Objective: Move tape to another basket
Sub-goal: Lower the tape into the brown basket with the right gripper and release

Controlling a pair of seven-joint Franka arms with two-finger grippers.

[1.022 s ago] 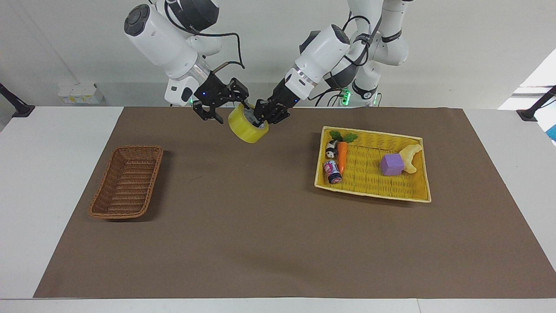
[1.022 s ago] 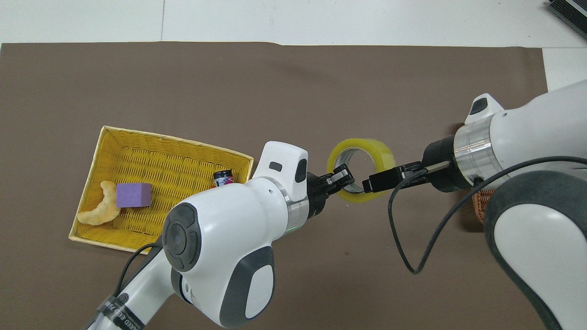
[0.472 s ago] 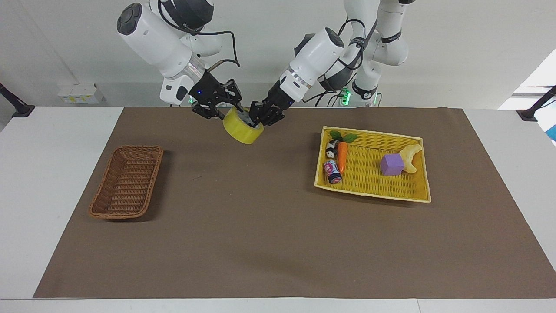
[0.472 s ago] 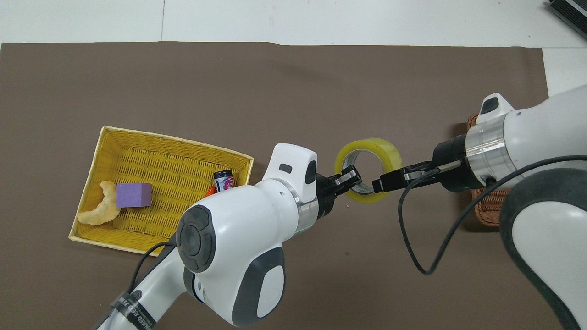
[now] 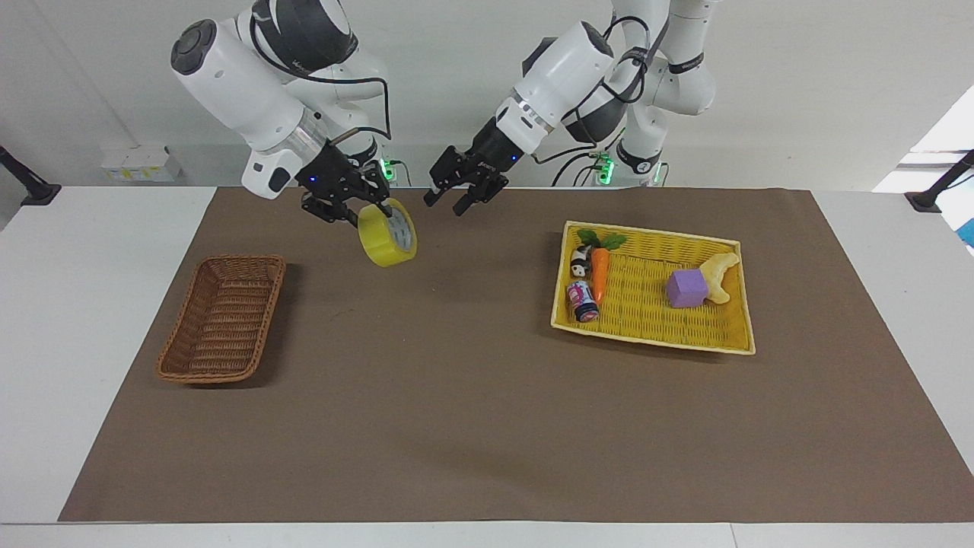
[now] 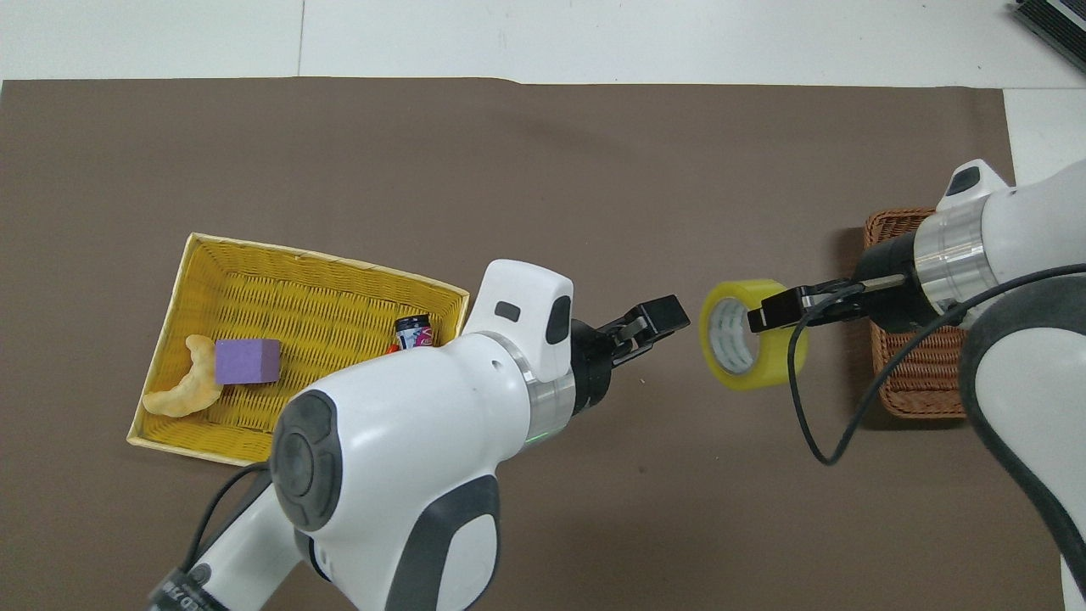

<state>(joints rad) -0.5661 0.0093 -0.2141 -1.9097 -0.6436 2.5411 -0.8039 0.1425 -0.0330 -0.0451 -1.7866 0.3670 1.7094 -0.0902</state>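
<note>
While the tape is held clear of the bench, it is grasped at its rim by the right hand over the brown mat, between the 2 baskets and toward the wicker basket. The left hand is raised just beside the tape, apart from it, with fingers spread and nothing held. The yellow tray is set toward the left arm's end.

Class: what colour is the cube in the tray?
Purple. The cube shows best in the facing view, beside a pale curved snack in the yellow tray.
</note>
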